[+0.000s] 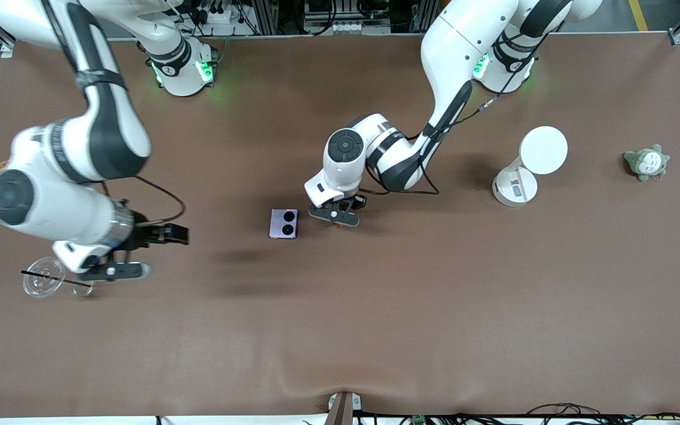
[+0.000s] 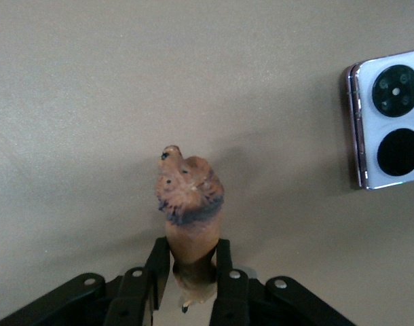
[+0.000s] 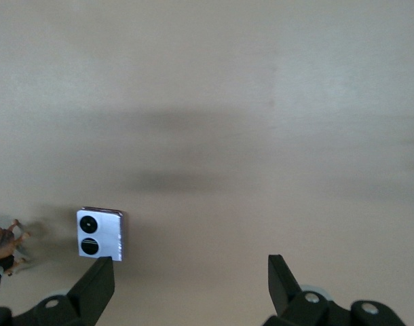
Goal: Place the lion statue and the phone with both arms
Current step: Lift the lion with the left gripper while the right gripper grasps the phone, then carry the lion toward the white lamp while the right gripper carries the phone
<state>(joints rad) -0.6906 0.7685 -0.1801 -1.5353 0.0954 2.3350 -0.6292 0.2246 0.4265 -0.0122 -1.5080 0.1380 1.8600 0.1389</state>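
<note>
The lion statue [image 2: 189, 204], a small orange-brown figurine with a darker head, sits between the fingers of my left gripper [image 2: 191, 268], which is shut on its body. In the front view my left gripper [image 1: 335, 216] is low over the middle of the table, beside the phone [image 1: 284, 224]. The phone is pale lavender with two black camera circles and lies flat on the table; it also shows in the left wrist view [image 2: 390, 129] and in the right wrist view [image 3: 100, 233]. My right gripper [image 1: 113, 270] is open and empty over the table toward the right arm's end [image 3: 190, 282].
A clear plastic cup [image 1: 42, 283] with a black straw lies just beside my right gripper. A white stand with a round disc [image 1: 529, 165] and a grey-green plush [image 1: 647, 162] are toward the left arm's end of the brown table [image 1: 375, 330].
</note>
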